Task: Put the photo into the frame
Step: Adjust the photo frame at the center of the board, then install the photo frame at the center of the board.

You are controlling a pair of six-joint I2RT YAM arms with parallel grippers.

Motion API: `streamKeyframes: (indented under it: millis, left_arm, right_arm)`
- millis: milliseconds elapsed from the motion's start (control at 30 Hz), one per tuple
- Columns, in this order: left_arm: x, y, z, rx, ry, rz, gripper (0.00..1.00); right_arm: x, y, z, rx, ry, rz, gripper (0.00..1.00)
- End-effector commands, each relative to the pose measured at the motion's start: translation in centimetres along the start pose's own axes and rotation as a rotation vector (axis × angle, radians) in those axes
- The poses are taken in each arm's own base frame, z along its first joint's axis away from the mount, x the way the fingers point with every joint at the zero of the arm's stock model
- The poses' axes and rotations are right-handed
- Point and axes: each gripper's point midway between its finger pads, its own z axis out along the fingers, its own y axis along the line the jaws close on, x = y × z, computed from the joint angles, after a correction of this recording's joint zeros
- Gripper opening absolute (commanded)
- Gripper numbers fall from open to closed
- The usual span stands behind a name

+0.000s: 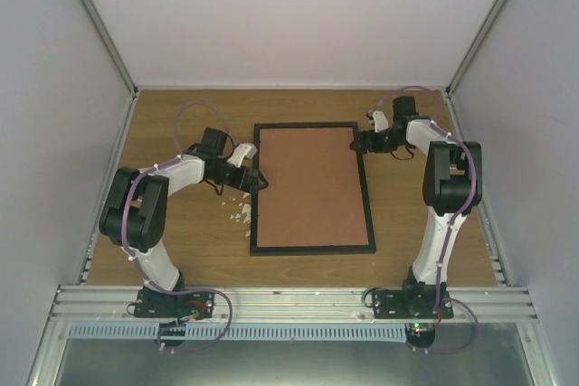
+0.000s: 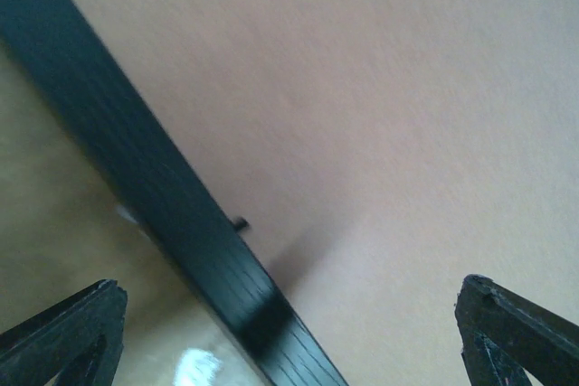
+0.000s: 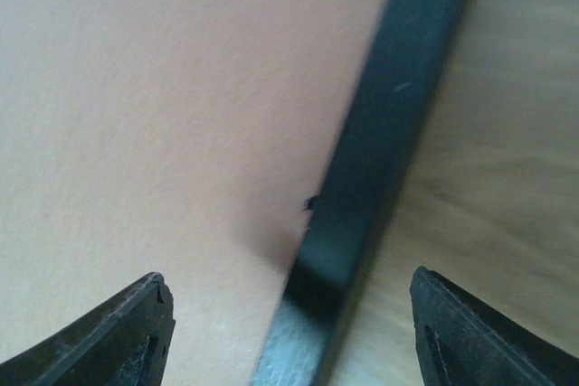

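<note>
We are observing the frame (image 1: pixel 312 249) lying flat near the middle of the wooden table (image 1: pixel 298 106), its long sides running away from the arm bases. A brown backing board (image 1: pixel 309 183) is filling its opening, so the frame is showing its rear face; we cannot tell what is lying beneath the board.

The left gripper (image 1: pixel 257 178) is sitting at the frame's left rail, about midway along it. In the left wrist view its pincer (image 2: pixel 289 309) is released: the jaws are standing wide, one over the table (image 2: pixel 45 187) and one over the board (image 2: pixel 380 115), with the black rail (image 2: pixel 163 187) running between them, and they are grasping nothing.

The right gripper (image 1: pixel 362 142) is sitting at the right rail near the far corner. In the right wrist view its pincer (image 3: pixel 288 285) is also released, straddling the rail (image 3: pixel 380 133) with clear gaps on both sides.

A small black tab (image 3: pixel 310 202) is projecting from the rail's inner edge. White fragments (image 1: pixel 242 214) are lying on the table just beside the left rail.
</note>
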Motion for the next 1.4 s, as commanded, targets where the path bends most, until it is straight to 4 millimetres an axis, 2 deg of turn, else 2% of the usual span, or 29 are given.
streamKeyframes:
  millis: [0, 300, 500, 667, 700, 733, 1067, 1200, 1367]
  left_arm:
    - [-3.6, 1.9, -0.4, -0.048, -0.085, 0.014, 0.99]
    - [-4.2, 2.4, 0.3, -0.043, -0.085, -0.012, 0.99]
    - [-4.0, 2.6, 0.6, -0.043, -0.076, -0.022, 0.99]
    - [-3.7, 2.8, 0.9, -0.046, -0.067, -0.028, 0.99]
    - [-3.7, 2.8, 0.9, -0.048, -0.068, -0.028, 0.99]
    - [-3.6, 2.9, 0.9, -0.049, -0.064, -0.030, 0.99]
    - [-4.0, 3.1, 0.8, -0.067, -0.071, -0.022, 0.99]
    - [-3.9, 3.0, 0.8, -0.065, -0.075, -0.022, 0.99]
    - [-3.9, 3.0, 0.8, -0.066, -0.073, -0.023, 0.99]
  right_arm:
    - [-4.2, -2.3, -2.7, 0.161, -0.115, -0.017, 0.70]
    - [-5.1, -4.3, -1.4, 0.224, -0.116, -0.018, 0.56]
    - [-4.6, -4.3, 0.1, 0.198, -0.097, -0.012, 0.55]
    - [-3.2, -4.7, 1.2, 0.188, -0.062, 0.008, 0.54]
    - [-3.0, -3.6, 2.0, 0.175, -0.048, -0.013, 0.54]
    - [-2.7, -3.4, 2.2, 0.172, -0.042, -0.013, 0.54]
    - [-1.3, -2.9, 2.8, 0.180, -0.011, -0.023, 0.53]
    - [-1.7, -2.4, 2.3, 0.164, -0.022, -0.025, 0.53]
    - [-3.7, 0.8, 0.0, 0.004, -0.095, -0.025, 0.53]
